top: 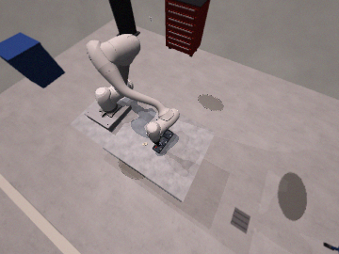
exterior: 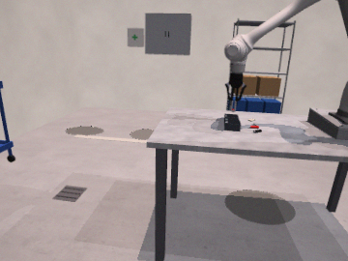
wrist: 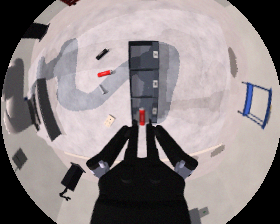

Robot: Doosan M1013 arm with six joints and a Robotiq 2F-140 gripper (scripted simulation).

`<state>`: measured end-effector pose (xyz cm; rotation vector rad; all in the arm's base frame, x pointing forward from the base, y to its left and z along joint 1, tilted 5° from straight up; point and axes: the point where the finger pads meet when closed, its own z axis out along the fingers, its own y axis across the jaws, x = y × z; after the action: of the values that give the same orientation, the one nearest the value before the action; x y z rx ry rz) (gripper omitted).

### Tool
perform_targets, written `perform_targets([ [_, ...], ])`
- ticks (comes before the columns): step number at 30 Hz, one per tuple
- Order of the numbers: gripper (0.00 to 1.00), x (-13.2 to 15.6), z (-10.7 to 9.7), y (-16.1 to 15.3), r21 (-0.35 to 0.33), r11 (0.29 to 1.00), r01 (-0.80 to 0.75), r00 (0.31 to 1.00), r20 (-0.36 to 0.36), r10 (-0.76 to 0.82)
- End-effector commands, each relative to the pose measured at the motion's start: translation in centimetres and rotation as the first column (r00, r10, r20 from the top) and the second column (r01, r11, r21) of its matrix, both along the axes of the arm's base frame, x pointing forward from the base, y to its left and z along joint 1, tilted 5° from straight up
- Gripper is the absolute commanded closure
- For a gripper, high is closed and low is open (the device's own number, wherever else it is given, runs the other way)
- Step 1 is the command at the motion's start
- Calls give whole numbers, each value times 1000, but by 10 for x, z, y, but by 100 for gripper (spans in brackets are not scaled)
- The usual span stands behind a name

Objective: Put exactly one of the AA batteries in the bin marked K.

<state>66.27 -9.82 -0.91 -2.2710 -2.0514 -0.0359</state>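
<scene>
My gripper [wrist: 142,115] [exterior: 234,100] is shut on a small red AA battery [wrist: 143,115], held upright between the fingertips. It hangs well above the table, over the near end of the dark row of three bins [wrist: 143,66] [exterior: 232,122] [top: 165,141]. I cannot read the bin letters. A second red battery [wrist: 105,72] [exterior: 254,127] lies on the table to the left of the bins in the wrist view. In the top view the arm's wrist hides the fingers.
A black item [wrist: 100,53], a grey item [wrist: 103,88] and a small beige item [wrist: 109,120] [top: 146,144] lie on the table [exterior: 193,132] beside the bins. The robot's base plate [exterior: 329,118] sits at the table's far end.
</scene>
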Motion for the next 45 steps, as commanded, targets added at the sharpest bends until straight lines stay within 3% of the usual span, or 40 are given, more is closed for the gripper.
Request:
perform_targets([
  [1,95,0,0,0,0,1000,0,1000,0,0],
  [11,95,-1,0,1,0,1000,0,1000,0,0],
  [35,95,-3,-44,4,0,1000,0,1000,0,0],
  [45,95,-3,-44,5,0,1000,0,1000,0,0],
])
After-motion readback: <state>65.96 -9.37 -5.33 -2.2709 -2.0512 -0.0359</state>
